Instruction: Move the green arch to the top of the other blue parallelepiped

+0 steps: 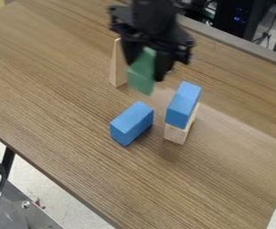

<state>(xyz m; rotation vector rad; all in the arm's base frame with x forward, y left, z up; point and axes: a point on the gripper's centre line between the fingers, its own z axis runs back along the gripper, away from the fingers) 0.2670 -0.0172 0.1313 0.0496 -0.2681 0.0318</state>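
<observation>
I see a wood-grained tabletop (74, 103) with a soft sheen, matt blue blocks (131, 123), and a pale block (177, 134) of bare-looking wood.

Green and Blue Over Brown Grain

From my place away from the rig, I see that the arch (141, 81) is of one plain green, and my gripper (144, 68) is black. The lower block (131, 124) is plain blue, with its top face lighter than its side. The raised block (183, 105) has also this same blue. Under it, I see a wooden block (177, 134) in pale beige, and the tall wooden piece (117, 67) is likewise beige. The table (62, 89) is brown, with fine darker streaks of grain. The floor (35, 188) is light grey.
</observation>
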